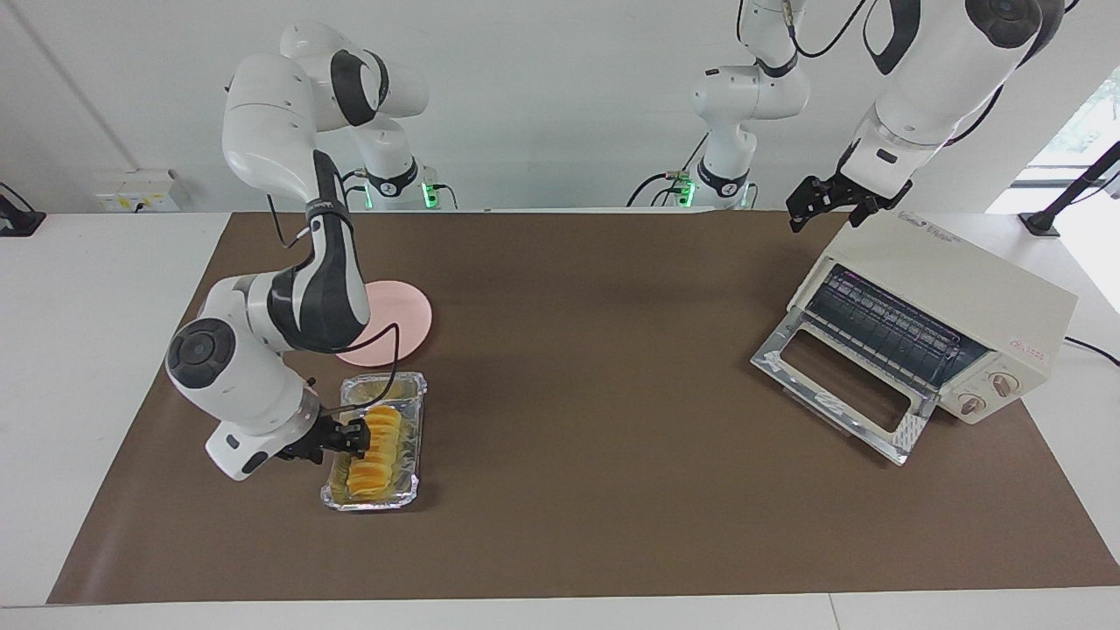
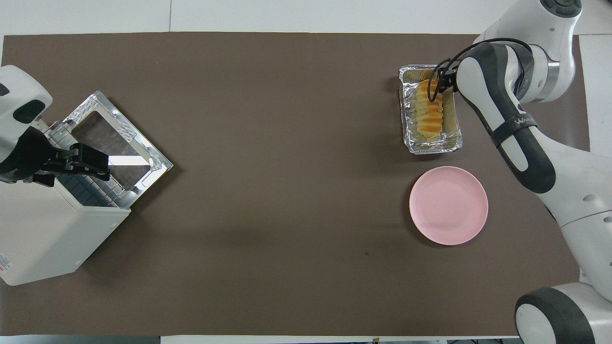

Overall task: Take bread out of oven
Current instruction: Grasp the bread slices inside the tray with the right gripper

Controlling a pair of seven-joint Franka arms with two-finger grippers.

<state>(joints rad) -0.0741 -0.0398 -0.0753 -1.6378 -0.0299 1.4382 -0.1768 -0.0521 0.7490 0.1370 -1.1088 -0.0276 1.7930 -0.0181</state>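
Observation:
The bread [image 1: 374, 453] is a ridged golden loaf lying in a crinkled silver foil tray [image 1: 413, 437] toward the right arm's end of the table. It also shows in the overhead view [image 2: 427, 114]. My right gripper [image 1: 357, 435] is low at the side of the bread, near the end farther from the robots; the overhead view shows it there too [image 2: 437, 85]. The cream-white oven [image 1: 954, 289] stands at the left arm's end with its glass door [image 1: 836, 385] dropped open and the wire rack bare. My left gripper [image 1: 798, 214] waits in the air over the oven's corner.
A round pink plate [image 1: 401, 317] lies beside the foil tray, nearer to the robots, and shows in the overhead view [image 2: 448, 205]. The oven [image 2: 48, 234] and its open door [image 2: 114, 138] take up the left arm's end of the brown mat [image 1: 595, 367].

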